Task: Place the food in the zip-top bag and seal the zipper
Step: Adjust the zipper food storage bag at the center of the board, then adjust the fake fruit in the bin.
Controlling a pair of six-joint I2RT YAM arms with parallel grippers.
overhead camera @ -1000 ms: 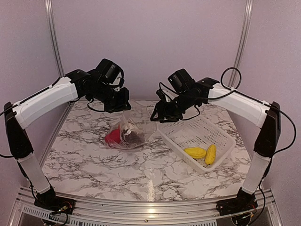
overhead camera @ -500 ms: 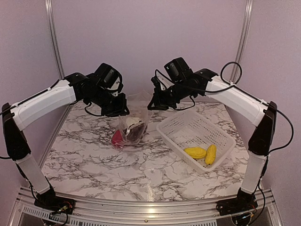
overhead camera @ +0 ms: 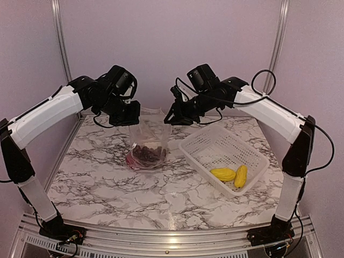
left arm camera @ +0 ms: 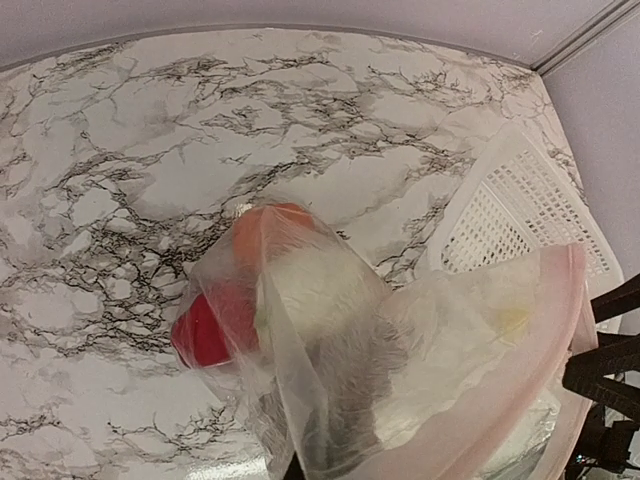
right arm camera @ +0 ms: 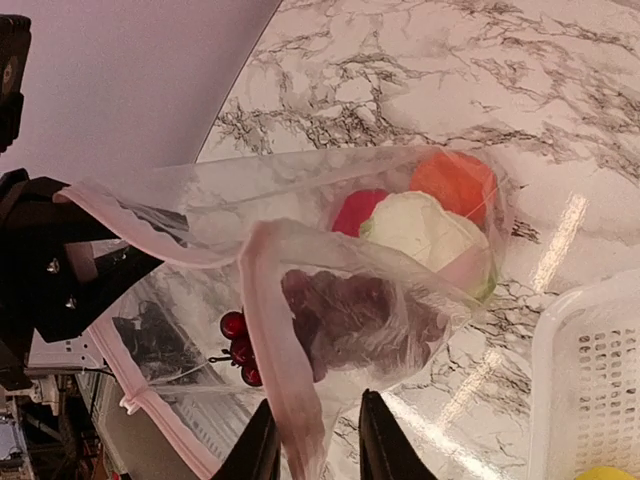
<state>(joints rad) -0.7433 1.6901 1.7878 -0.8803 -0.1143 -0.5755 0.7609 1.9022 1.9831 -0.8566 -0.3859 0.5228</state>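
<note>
The clear zip-top bag [overhead camera: 149,141] hangs upright between my two grippers, its bottom resting on the table. My left gripper [overhead camera: 132,115] is shut on its left mouth edge. My right gripper [overhead camera: 173,115] is partly open at the right edge. Dark grapes [overhead camera: 148,153] and the red piece [overhead camera: 131,160] lie at the bottom. In the right wrist view the pink zipper strip [right arm camera: 290,400] runs between my fingers [right arm camera: 262,448], with the orange fruit [right arm camera: 455,183], cauliflower [right arm camera: 420,230] and grapes [right arm camera: 350,318] inside. In the left wrist view the bag [left arm camera: 420,340] hides my fingers. Two yellow pieces [overhead camera: 223,173] [overhead camera: 241,176] lie in the basket.
The white lattice basket [overhead camera: 215,148] stands right of the bag, close to my right arm; it also shows in the left wrist view [left arm camera: 510,210]. Walls and metal posts close in the back and sides. The marble table [overhead camera: 107,188] stretches toward the front.
The right gripper has risen and drawn the bag's mouth up. The bag went from slumped on the table to hanging upright, and the food slid to its bottom.
</note>
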